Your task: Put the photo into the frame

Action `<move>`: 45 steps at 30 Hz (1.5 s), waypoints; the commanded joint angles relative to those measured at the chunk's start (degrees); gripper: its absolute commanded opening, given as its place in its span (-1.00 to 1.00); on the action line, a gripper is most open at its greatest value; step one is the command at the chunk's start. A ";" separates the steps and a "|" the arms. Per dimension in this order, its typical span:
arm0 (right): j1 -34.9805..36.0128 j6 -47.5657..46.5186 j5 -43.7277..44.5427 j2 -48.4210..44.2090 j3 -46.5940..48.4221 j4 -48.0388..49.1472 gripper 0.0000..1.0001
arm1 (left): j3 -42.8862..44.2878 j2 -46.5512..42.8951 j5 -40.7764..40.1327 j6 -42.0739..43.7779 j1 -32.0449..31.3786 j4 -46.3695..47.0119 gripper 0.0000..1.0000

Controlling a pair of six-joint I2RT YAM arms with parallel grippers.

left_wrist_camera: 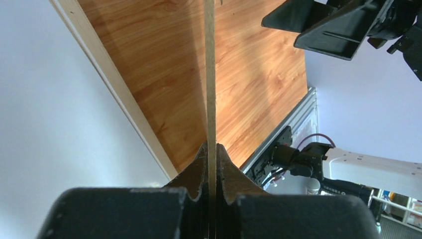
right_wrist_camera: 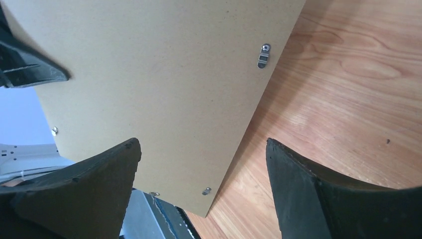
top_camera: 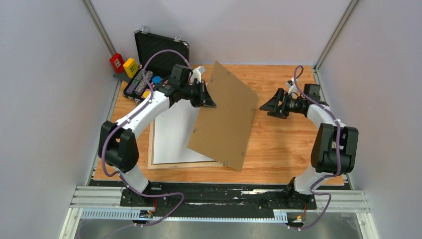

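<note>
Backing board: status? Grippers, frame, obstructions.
Left gripper shut on backing board, held tilted over frame. Right gripper open, apart from board. White sheet in frame; print not visible.

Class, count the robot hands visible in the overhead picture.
2. The left hand is shut on the edge of the tilted flat brown backing board; the right hand, open, faces it from the right. None hidden.
</note>
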 commanded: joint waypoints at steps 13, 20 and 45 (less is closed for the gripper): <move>3.47 -1.07 0.81 -7.06 2.62 1.96 0.86 | -7.65 -19.85 19.77 5.09 16.99 11.22 -1.00; 11.54 0.40 5.79 -2.62 6.84 2.33 0.85 | -6.41 -23.24 29.09 4.25 27.35 7.93 -1.00; 29.36 3.34 13.95 28.82 29.69 6.76 0.77 | 4.21 -24.51 43.26 8.72 58.48 -5.39 -1.00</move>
